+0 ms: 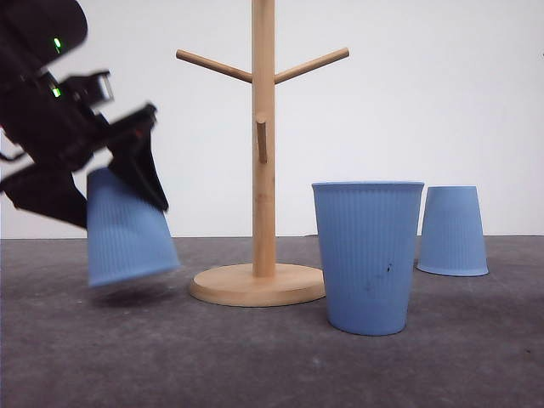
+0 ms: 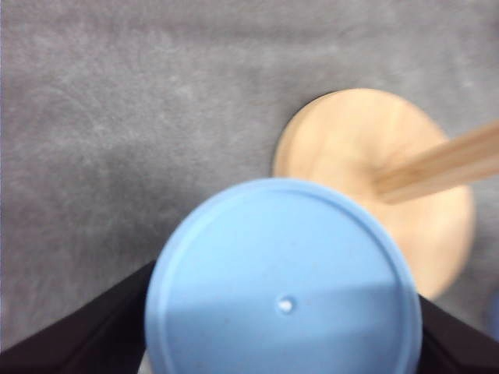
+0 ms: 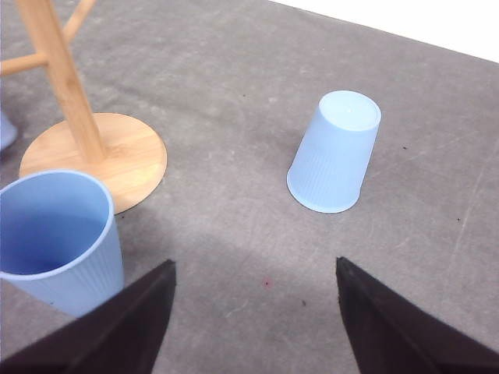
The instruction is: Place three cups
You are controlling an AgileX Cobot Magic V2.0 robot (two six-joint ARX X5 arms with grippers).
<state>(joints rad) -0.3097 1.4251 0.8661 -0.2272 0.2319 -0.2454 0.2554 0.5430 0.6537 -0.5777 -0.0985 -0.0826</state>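
The left gripper [image 1: 127,200] is clamping 1 inverted cup [image 1: 129,229] between its dark fingers [image 1: 143,170], holding it tilted and just above the grey table [image 1: 255,357], a shadow lying beneath it. From the left wrist camera, this held cup [image 2: 284,280] is showing its flat round base, with the wooden rack [image 2: 390,187] lying just beyond it. The right gripper [image 3: 253,312] is standing wide with nothing between its 2 fingers. An upright cup [image 1: 367,255] with small dark specks is sitting in front of and to the right of the rack's [image 1: 262,170] round base. An upside-down cup [image 1: 453,230] is resting further back on the right, well apart from the held one.
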